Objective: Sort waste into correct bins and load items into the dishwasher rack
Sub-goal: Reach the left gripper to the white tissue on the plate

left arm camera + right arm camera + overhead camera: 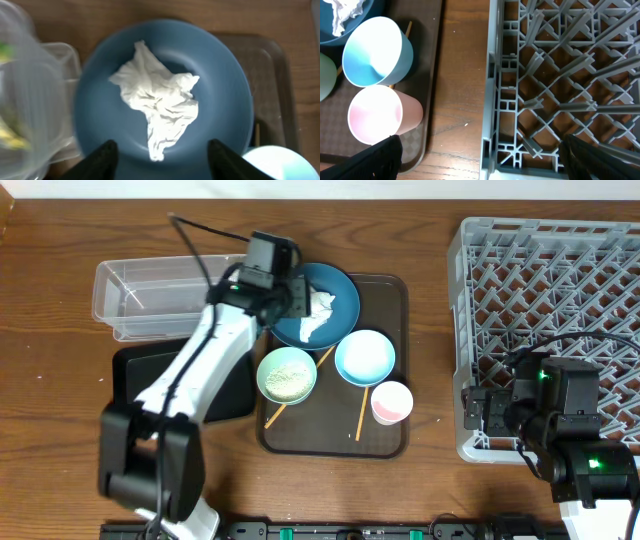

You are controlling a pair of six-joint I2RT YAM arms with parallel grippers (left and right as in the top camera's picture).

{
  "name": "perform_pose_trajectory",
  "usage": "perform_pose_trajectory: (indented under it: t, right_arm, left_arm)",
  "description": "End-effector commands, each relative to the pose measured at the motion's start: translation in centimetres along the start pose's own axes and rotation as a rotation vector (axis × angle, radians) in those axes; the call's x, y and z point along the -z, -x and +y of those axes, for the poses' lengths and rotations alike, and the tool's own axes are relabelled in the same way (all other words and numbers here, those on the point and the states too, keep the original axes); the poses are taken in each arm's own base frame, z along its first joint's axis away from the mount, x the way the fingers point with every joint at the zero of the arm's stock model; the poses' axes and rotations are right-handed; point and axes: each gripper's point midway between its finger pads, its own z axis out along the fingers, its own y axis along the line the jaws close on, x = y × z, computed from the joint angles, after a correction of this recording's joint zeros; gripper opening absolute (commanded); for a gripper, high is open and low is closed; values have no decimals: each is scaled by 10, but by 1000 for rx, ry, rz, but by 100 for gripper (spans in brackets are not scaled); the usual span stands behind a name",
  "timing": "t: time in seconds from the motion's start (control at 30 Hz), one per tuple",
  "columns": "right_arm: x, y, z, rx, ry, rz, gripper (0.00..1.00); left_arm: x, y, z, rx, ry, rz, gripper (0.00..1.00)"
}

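White tissue (161, 102), dark blue plate (220, 100), grey lattice rack (560, 290)

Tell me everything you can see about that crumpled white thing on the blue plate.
The tissue is a single piece of thin white paper, crumpled into an irregular wad with many creases and folds. It is broad at the top with a pointed corner and narrows to a twisted tail at the bottom. It looks dry and clean. It lies loose near the middle of the dark blue plate, resting only on that. The left gripper is open, with one finger to either side of the tail, and neither finger touches the paper.
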Motion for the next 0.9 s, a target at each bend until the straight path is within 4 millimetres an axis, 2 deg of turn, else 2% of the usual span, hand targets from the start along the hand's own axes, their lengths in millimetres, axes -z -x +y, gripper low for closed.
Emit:
perform_pose_trajectory:
  t: [0.0, 0.1, 0.3, 0.43, 0.6, 0.87]
  right_arm:
    - [5, 5, 7, 27, 22, -18, 99]
    - [5, 5, 7, 27, 22, -17, 99]
    - [5, 5, 7, 27, 21, -16, 99]
    - [5, 5, 7, 27, 21, -15, 99]
    - [5, 5, 7, 27, 21, -15, 99]
    - [5, 4, 7, 27, 21, -14, 99]
  left_arm:
    - [-27, -9, 7, -24, 19, 40, 63]
    - [-50, -18, 11, -21, 27, 72, 65]
    - [-77, -34, 18, -18, 39, 117, 71]
    - [-90, -41, 21, -16, 44, 135, 73]
    - [-96, -38, 19, -13, 35, 118, 73]
    - [-103, -46, 10, -31, 28, 132, 45]
